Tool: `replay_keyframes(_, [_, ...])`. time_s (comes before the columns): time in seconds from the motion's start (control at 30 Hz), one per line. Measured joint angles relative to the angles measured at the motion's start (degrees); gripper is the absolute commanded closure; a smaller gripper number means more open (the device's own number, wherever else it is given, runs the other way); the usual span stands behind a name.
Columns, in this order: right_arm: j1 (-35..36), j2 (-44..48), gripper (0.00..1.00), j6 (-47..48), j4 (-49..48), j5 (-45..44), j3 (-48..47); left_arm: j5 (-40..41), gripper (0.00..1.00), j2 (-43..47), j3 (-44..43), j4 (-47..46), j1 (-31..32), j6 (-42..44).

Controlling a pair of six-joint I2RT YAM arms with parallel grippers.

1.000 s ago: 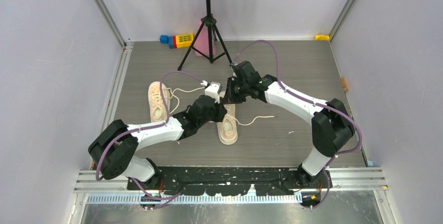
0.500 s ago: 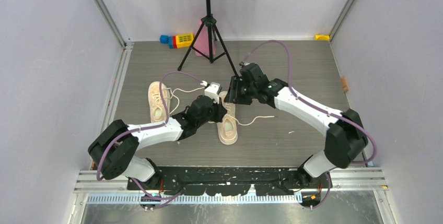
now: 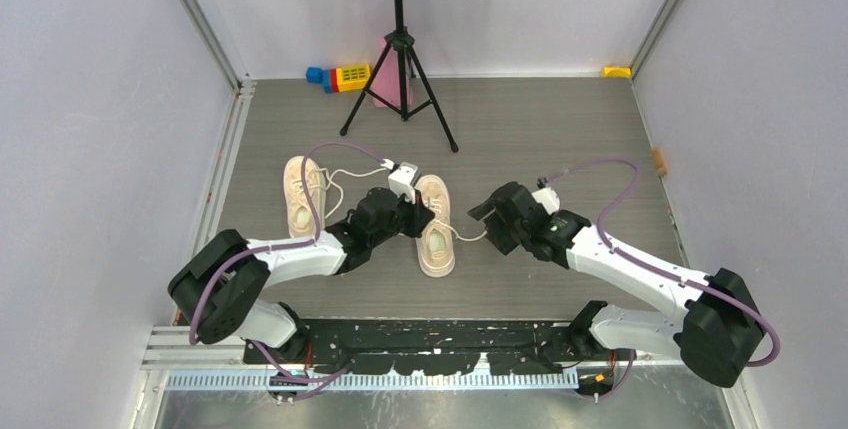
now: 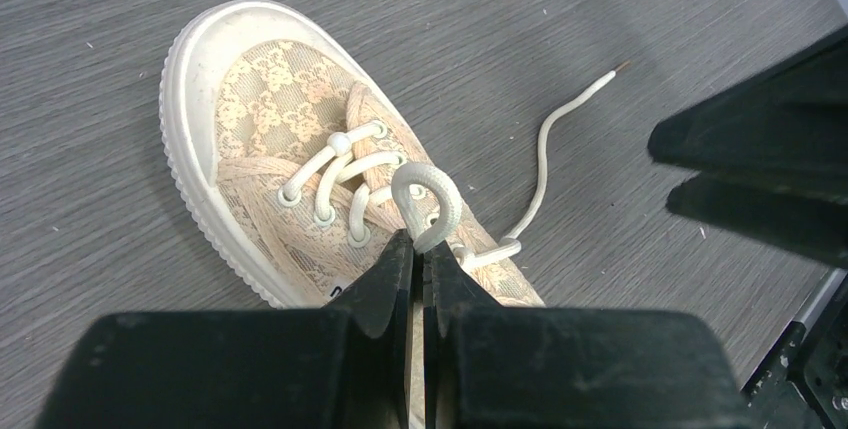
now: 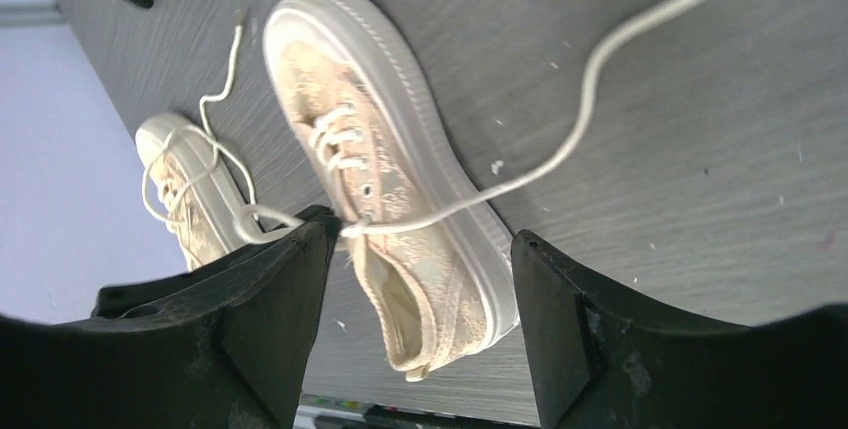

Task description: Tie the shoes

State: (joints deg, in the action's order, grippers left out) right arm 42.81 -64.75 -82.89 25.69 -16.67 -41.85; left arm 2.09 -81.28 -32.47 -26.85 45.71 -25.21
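Pinching a small upright loop of lace (image 4: 432, 199), the left pincer (image 4: 420, 249) is closed tight over the tongue of the centre shoe (image 3: 435, 234), just left of the top view's middle. The right pincer (image 5: 422, 234) hangs right of that shoe with its fingers spread wide and nothing between them. A loose lace strand (image 4: 545, 159) trails from the shoe's eyelets across the grey tabletop (image 3: 560, 139) toward it, its tip lying free. The centre shoe sits upright, toe toward the upper edge. Further left and slightly higher in the frame lies the second shoe (image 3: 300, 194), parallel and apart, untied laces (image 3: 345, 179) curling beside it. At the far upper edge stand a black music stand (image 3: 400, 49) and coloured toy blocks (image 3: 340, 76).
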Motion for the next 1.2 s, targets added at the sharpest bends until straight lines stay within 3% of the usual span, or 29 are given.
replay_keyframes(0.1, [2.1, -0.2, 0.39, -7.4, -0.5, -1.0, 3.0, -0.8, 1.0, 0.0, 0.2, -0.4, -0.5, 0.1])
replay_keyframes(0.27, [4.7, -2.8, 0.4, -18.6, -5.2, -1.6, 7.0, -2.8, 1.0, 0.0, 0.5, -0.6, -1.3, 0.1])
replay_keyframes(0.63, [7.1, -14.9, 0.44, -31.0, -18.3, -2.0, 9.2, -5.9, 1.0, 1.3, 1.2, -0.5, -2.6, 0.9])
replay_keyframes(0.67, [7.1, -15.9, 0.47, -31.7, -19.2, -2.3, 9.3, -6.1, 1.0, 1.6, 1.4, -0.5, -2.6, 1.3])
replay_keyframes(0.77, [7.1, -18.2, 0.69, -33.0, -21.2, -2.9, 9.3, -6.3, 1.0, 1.9, 1.7, -0.5, -2.6, 2.0])
replay_keyframes(0.83, [7.1, -18.8, 0.98, -33.6, -21.8, -3.6, 9.2, -6.3, 1.0, 1.9, 1.9, -0.5, -2.6, 2.2])
replay_keyframes(1.0, [6.6, -17.9, 1.0, -33.2, -21.4, -5.9, 9.2, -6.4, 1.0, 1.9, 1.9, -0.3, -2.6, 2.8])
replay_keyframes(1.2, [3.4, -9.6, 1.0, -26.4, -14.6, -9.3, 9.2, -4.7, 1.0, 1.9, 0.4, 4.9, -2.6, 2.7])
